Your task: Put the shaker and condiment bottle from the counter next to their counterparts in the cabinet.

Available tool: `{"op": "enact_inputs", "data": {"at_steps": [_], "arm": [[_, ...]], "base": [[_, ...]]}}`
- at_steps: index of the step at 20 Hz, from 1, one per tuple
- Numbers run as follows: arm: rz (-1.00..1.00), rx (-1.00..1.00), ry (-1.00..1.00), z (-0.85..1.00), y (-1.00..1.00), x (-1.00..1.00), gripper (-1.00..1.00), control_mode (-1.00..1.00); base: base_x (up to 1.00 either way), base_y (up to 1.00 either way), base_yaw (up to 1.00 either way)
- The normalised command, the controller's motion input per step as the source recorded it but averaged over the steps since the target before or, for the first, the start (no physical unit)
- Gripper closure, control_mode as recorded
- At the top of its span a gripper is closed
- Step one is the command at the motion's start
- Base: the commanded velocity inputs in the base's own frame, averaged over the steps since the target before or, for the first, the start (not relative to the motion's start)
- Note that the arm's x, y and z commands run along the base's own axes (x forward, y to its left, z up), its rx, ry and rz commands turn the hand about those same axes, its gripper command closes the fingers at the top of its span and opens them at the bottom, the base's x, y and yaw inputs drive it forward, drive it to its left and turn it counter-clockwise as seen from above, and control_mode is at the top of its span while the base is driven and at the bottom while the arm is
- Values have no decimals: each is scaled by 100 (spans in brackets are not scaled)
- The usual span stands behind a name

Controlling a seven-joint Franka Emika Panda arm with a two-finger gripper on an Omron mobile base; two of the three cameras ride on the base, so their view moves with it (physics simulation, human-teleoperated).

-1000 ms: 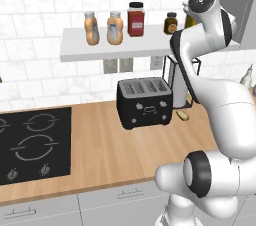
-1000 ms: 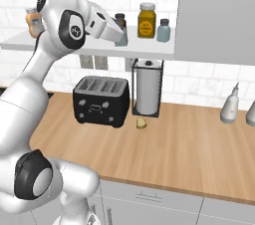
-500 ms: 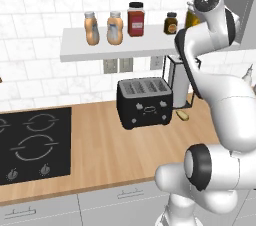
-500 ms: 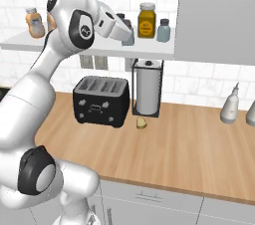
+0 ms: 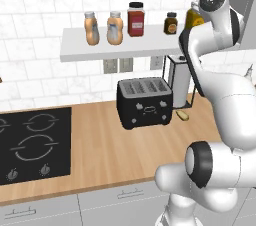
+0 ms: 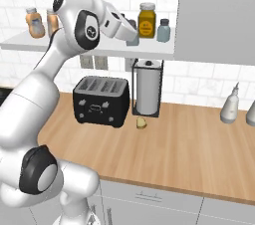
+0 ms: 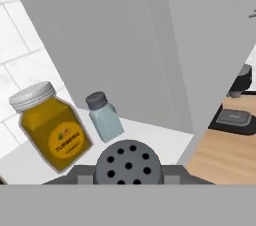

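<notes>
The cabinet [image 5: 150, 43], the long open white shelf above the tabletop [image 6: 174, 142], is where you should look. Over the last second the arm has swung along it toward its right end, close to the grey cupboard panel [image 6: 214, 15]. In the right base view the end effector [image 6: 130, 35] now sits just over the shelf board, nearer the amber jar [image 6: 147, 20] than it was a moment ago.

At the left end of the shelf you see two condiment bottles [image 5: 91, 28] [image 5: 115, 28] standing side by side, so that half of the task looks done.

The end effector is closed narrow on the shaker [image 7: 128, 162]. Its dark perforated cap sits between the fingertips at the bottom of the hand view, carried at shelf height. Straight ahead stands its counterpart [image 7: 103, 117], just beside the amber jar, with bare shelf board between it and the held one.

You are therefore in the last approach. What likely remains is a short advance, a gentle set-down near the counterpart, and a release, without nudging the jar or the twin.
</notes>
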Motion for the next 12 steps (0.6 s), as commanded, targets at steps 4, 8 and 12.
{"op": "enact_inputs", "data": {"at_steps": [4,8,12], "arm": [[0,-1,0,0,-9,2,100,-100],[0,-1,0,0,-4,8,100,-100],[0,-2,0,0,-2,10,100,-100]], "base": [[0,0,0],[0,0,0],[0,0,0]]}}
